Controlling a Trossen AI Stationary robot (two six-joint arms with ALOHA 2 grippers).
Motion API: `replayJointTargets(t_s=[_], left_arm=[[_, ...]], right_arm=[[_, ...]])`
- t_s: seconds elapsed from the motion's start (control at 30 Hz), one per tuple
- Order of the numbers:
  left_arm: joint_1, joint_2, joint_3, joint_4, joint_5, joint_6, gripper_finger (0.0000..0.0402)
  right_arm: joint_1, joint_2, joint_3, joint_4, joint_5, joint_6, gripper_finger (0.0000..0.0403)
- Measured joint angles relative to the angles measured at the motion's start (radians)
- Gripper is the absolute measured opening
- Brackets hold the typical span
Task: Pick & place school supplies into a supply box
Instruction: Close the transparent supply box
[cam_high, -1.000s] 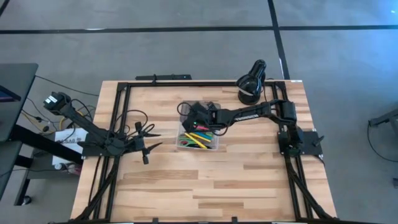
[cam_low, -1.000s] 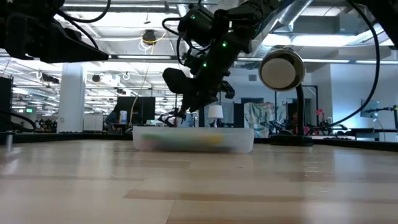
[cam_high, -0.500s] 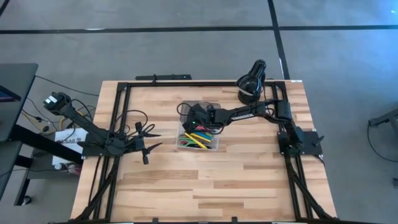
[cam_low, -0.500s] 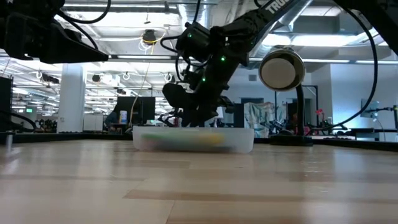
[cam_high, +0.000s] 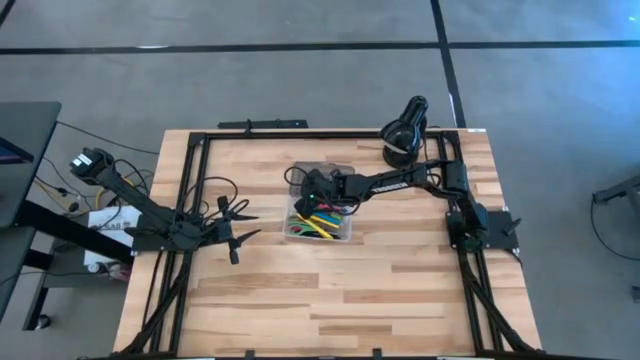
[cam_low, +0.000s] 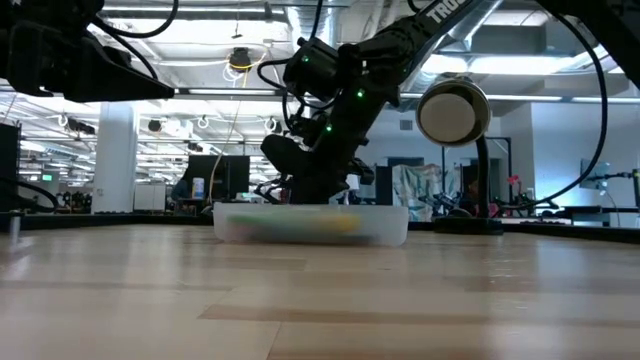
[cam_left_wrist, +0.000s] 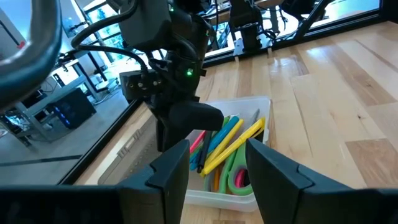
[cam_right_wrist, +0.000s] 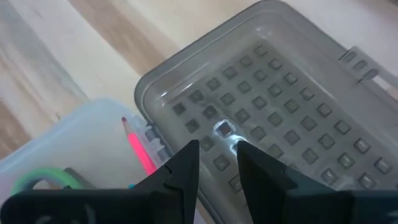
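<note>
Wooden tabletop (cam_high: 330, 300) is carrying very little loose material: no pens or pencils are lying outside the box in the high view.

Left: left gripper (cam_high: 238, 232) is idling near the left edge, well apart from the box, jaws partly open and holding nothing.

Centre: box (cam_high: 343, 235) is sitting mid-tabletop, toward the far side. Supplies (cam_high: 316, 222) are lying inside it; the left wrist view is showing yellow pens (cam_left_wrist: 236, 138), a pink one, blue ones and green scissors (cam_left_wrist: 237, 176) in the tray. Lid (cam_right_wrist: 280, 93) is lying folded open on the far side, dotted face up.

Right of centre: right gripper (cam_high: 313, 187) is hovering just over the hinge line between tray and lid, fingers partly open, nothing between them. The right wrist view is showing the lid directly beyond the fingertips and a pink pencil (cam_right_wrist: 140, 151) at the tray's near corner.

Far right: black lamp (cam_high: 403, 132) is standing at the far corner.

Progress, as judged: collecting appears done; closing the lid looks like the step remaining.

Change against the earlier frames: the right gripper has come lower over the box and hardly moved sideways. The left arm and the box are showing no shift.
</note>
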Motion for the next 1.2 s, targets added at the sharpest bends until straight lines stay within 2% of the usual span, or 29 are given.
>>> replayJointTargets(t_s=[0.53,0.73,1.2], left_arm=[[0.0,0.0,0.0,0.0,0.001,-0.003,0.0153],[0.0,0.0,0.0,-0.004,0.001,-0.007,0.0153],[0.001,0.001,0.001,-0.079,-0.033,-0.055,0.0153]], right_arm=[[0.079,0.0,0.001,-0.013,-0.038,-0.185,0.0102],[0.11,0.0,0.002,-0.011,-0.097,-0.23,0.0102],[0.246,0.0,0.002,-0.007,-0.141,-0.379,0.0102]])
